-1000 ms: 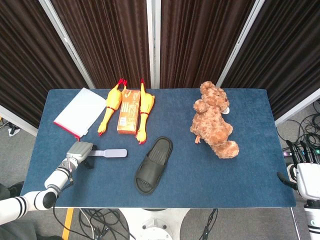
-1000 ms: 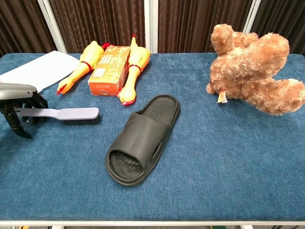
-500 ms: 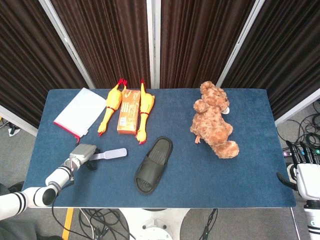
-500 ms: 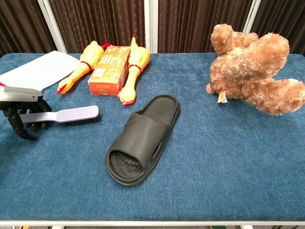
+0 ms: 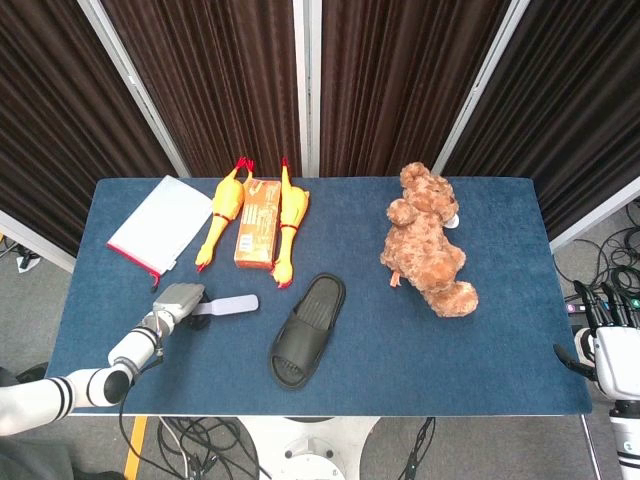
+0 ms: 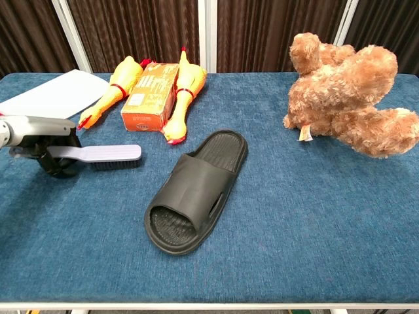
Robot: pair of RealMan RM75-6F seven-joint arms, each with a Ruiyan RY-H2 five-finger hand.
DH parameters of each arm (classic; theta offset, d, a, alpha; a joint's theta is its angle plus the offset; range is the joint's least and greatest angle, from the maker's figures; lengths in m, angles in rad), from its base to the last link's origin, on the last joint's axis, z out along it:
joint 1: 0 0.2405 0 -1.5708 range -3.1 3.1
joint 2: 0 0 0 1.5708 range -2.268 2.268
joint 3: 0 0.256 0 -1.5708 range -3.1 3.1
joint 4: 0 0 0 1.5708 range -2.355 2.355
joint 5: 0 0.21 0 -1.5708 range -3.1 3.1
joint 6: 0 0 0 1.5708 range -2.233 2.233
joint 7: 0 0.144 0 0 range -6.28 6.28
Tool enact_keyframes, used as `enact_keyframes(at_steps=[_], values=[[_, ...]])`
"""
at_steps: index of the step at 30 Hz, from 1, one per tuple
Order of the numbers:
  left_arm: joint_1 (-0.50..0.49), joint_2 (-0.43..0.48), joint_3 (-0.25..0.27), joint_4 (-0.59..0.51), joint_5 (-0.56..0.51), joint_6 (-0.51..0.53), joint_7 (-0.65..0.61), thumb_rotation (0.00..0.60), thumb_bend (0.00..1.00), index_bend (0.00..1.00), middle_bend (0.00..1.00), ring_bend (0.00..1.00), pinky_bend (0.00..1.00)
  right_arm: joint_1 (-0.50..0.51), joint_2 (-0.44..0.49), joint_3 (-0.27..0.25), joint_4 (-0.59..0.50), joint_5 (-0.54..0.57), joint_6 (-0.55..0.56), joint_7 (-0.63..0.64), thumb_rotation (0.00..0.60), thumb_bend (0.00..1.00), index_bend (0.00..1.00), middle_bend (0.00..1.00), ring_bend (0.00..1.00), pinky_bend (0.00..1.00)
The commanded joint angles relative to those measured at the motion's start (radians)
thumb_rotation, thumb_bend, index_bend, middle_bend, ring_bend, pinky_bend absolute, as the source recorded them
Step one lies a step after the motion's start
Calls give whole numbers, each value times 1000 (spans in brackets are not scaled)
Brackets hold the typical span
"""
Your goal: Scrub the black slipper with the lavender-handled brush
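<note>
From above, in the head view, the brush (image 5: 222,305) is being gripped by its handle in the left hand (image 5: 178,300) near the counter's (image 5: 500,350) front-left part, its head pointing toward the slipper (image 5: 305,330). The slipper is lying near the front middle, just right of the brush head and apart from it. Behind them, two rubber chickens (image 5: 220,225) are flanking an orange box (image 5: 258,236), with a white pouch (image 5: 160,225) at the far left. A teddy bear (image 5: 428,245) is lying well to the right. The right hand (image 5: 598,345) is being held off the counter's right edge; it is open and empty, though partly cut off.

At chest level, in the chest view, the left hand (image 6: 46,147) is being closed around the lavender handle at the left edge, the brush (image 6: 105,154) lying flat with its bristles down. The slipper (image 6: 196,190) is resting sole-down in the middle foreground.
</note>
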Motion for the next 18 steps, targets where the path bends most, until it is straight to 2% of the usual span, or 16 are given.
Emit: enact_keyframes(at_steps=[1,3,7,11,13,15,18], values=[[33,-16,-32,-6,16,64,-56,600,458,959,974,873,999,-1,0,-1,2,-1,1,4,600,74,58,177,2,92],[65,-18,-58,-21,51,115,-109,600,469,995,998,912,1000,0,1,-1,2,-4,2,6,600,74,58,178,2,92],[135,-9,-94,-50,173,220,-230,600,471,1000,1000,971,1000,9,8,-5,-5,-24,-4,1,600,74,56,182,2,91],[207,9,-106,-73,357,344,-390,600,467,1000,1000,999,1000,45,31,-14,-39,-82,-32,-6,600,74,55,187,2,91],[236,10,-98,-75,446,411,-456,600,469,1000,1000,1000,1000,76,48,-23,-67,-124,-65,0,600,74,57,193,3,91],[260,15,-66,-67,558,473,-517,600,471,1000,1000,1000,1000,124,71,-34,-105,-186,-115,2,600,74,58,197,3,94],[285,13,-8,-31,711,570,-530,600,474,1000,1000,1000,1000,217,96,-38,-170,-274,-209,-5,600,74,58,202,3,95]])
